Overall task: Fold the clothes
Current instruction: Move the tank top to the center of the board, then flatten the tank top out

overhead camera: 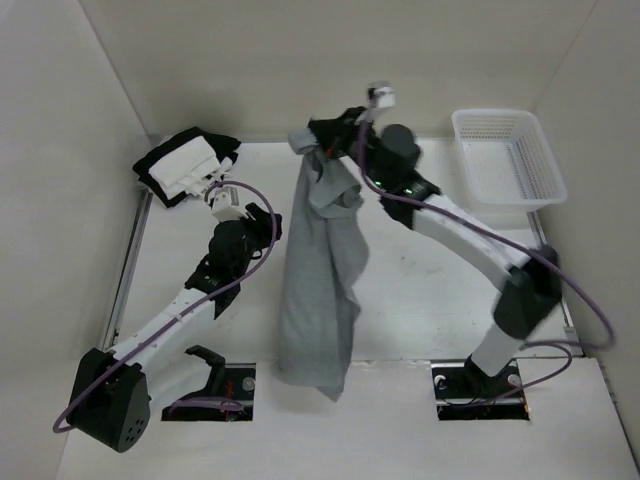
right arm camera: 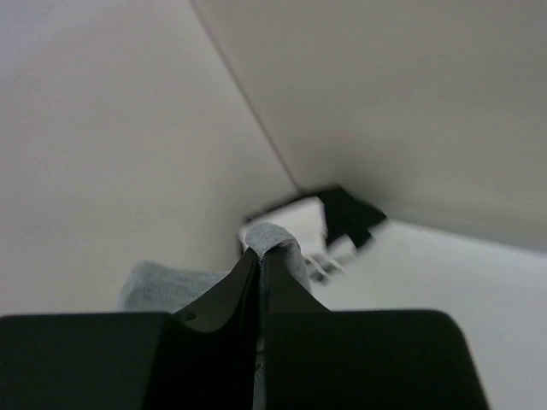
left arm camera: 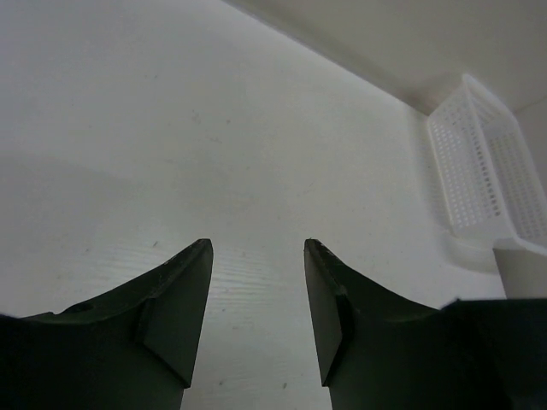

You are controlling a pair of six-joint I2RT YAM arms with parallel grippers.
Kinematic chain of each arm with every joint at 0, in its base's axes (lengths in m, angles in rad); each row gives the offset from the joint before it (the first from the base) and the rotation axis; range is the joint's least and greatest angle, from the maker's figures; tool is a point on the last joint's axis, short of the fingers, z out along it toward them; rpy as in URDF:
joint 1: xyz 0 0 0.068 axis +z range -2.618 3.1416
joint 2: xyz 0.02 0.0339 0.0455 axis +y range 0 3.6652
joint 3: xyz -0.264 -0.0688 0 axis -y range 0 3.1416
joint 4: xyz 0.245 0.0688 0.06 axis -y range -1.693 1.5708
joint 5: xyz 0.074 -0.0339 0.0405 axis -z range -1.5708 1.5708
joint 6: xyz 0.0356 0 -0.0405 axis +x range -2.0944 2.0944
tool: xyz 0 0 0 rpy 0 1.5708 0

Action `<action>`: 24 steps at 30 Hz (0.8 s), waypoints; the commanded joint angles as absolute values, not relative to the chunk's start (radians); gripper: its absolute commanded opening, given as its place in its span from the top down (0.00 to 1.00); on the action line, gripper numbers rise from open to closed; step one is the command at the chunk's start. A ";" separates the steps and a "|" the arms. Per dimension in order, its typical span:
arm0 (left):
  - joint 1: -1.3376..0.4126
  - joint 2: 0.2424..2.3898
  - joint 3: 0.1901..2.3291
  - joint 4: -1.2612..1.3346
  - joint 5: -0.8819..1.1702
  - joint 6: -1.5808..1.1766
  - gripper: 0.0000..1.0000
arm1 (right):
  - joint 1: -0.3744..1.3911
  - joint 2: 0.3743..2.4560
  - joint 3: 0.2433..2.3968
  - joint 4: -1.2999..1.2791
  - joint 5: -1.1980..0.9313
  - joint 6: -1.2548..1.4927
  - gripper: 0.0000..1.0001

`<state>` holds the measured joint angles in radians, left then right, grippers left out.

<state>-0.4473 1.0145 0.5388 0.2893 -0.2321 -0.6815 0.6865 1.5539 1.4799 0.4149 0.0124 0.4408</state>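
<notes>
Nearest: left base (overhead camera: 110,405) and right base (overhead camera: 478,385) are seen bolted at the near edge of the counter (overhead camera: 430,290).
Garment: one grey garment (overhead camera: 320,280) is held up by its top end and hangs as a long, loose strip between the two arms. Whether its lower hem touches the counter cannot be told.
Right tool: the right tool (right arm camera: 256,254) is closed on a small fold of the garment, raised above the far part of the counter.
Left tool: the left tool (left arm camera: 256,248) is held open with nothing between its jaws. Only bare counter and the basket (left arm camera: 487,162) are shown ahead of it.
Long axis: in the top view the garment is seen to run from far (pinched end) to near (hem), roughly parallel to the side walls.
Direction: the garment is found to the right of the left tool and apart from it. No contact is seen.
Nearer arm: the left arm is judged nearer to the free hanging edge, while the right arm is taken up by its grip.
Coming move: a second hold by the left tool on the left edge or hem is judged to be needed, so that the cloth can be spread before any fold is made.
Count: arms, two; tools, two; garment, one; black-and-white bundle (overhead camera: 185,165), one, at the far left corner; basket, one, at the far right.
</notes>
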 commanded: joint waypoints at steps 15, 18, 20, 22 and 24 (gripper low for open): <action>-0.654 1.135 0.587 -0.106 -0.489 -0.591 0.71 | 0.609 1.695 1.110 0.258 -0.011 0.670 0.96; -0.666 1.190 0.617 -0.161 -0.468 -0.586 0.76 | 0.683 1.658 0.946 0.270 -0.038 0.676 0.83; -0.694 1.207 0.627 -0.210 -0.477 -0.597 0.76 | 0.724 1.631 0.864 0.302 -0.026 0.690 0.72; -0.726 1.206 0.621 -0.251 -0.498 -0.617 0.75 | 0.772 1.611 0.803 0.317 -0.031 0.695 0.63; -0.757 1.184 0.604 -0.297 -0.515 -0.661 0.74 | 0.806 1.618 0.766 0.333 -0.038 0.704 0.59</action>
<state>-0.7174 1.2129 0.5793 -0.2050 -0.4664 -0.6170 0.7731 1.6386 0.7895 0.2371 -0.0299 0.6735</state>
